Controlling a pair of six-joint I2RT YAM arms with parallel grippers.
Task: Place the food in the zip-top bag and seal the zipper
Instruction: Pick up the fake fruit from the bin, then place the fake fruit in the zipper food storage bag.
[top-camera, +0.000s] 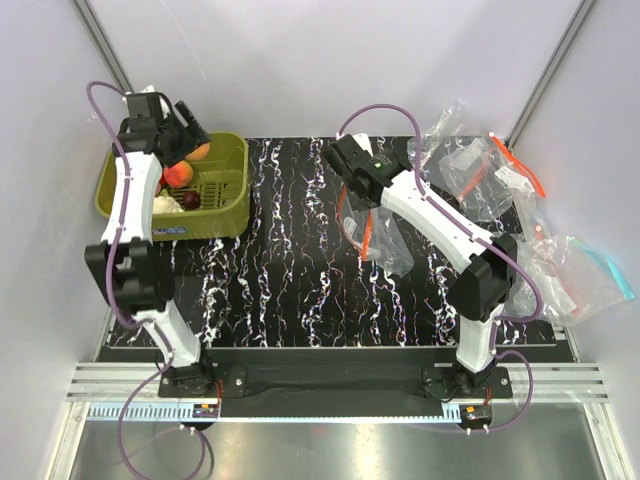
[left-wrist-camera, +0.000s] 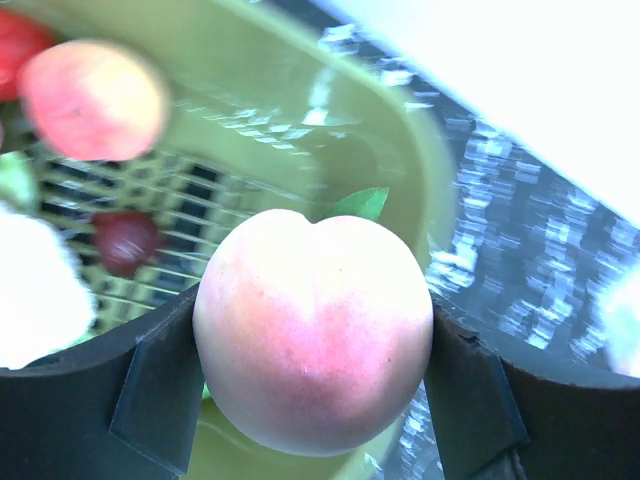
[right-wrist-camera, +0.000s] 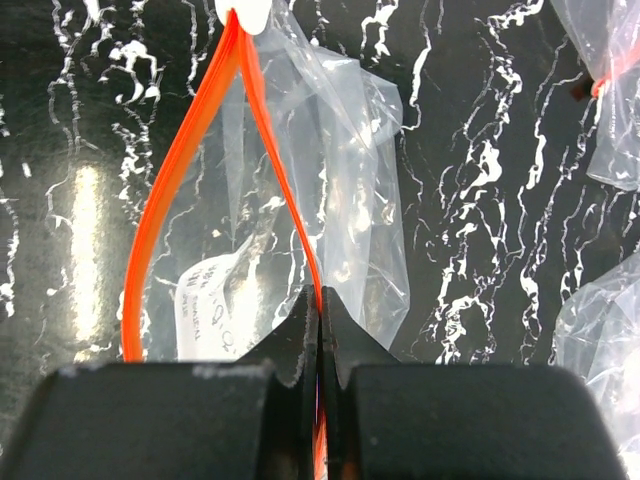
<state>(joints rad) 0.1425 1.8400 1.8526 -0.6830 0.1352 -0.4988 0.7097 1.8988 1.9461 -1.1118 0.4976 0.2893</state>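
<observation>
Two arms are at work. L gripper (left-wrist-camera: 315, 385) is spread wide around one peach (left-wrist-camera: 313, 330), with a black pad (left-wrist-camera: 160, 390) pressed to each side of the fruit. The peach hangs above the olive-green basket (left-wrist-camera: 300, 110), close to the basket wall on the table side. A small green leaf (left-wrist-camera: 360, 203) shows just behind it.

Down in the basket:
- a second peach (left-wrist-camera: 92, 100), blurred
- a dark plum (left-wrist-camera: 125, 240) on the slotted floor
- white cauliflower (left-wrist-camera: 30, 290) at the L edge
- a red shape in the top-L corner, prob. the pepper (left-wrist-camera: 15, 40), but too cropped and blurred to be sure

R gripper (right-wrist-camera: 320, 310) has its jaws fully closed, pinching one side of the red-orange zipper (right-wrist-camera: 180, 190) of the zip-top bag (right-wrist-camera: 345, 170). The bag mouth gapes in a teardrop loop, with the white slider (right-wrist-camera: 245, 12) at the far end. A white label shows through the clear plastic. No food is inside the bag.

The bag hangs over the middle of the black marbled table (top-camera: 280, 270), well apart from the basket at the far-L corner. Spare clear bags (top-camera: 480, 170) are heaped along the R edge, incl. one with a light-blue strip (top-camera: 600, 265).
</observation>
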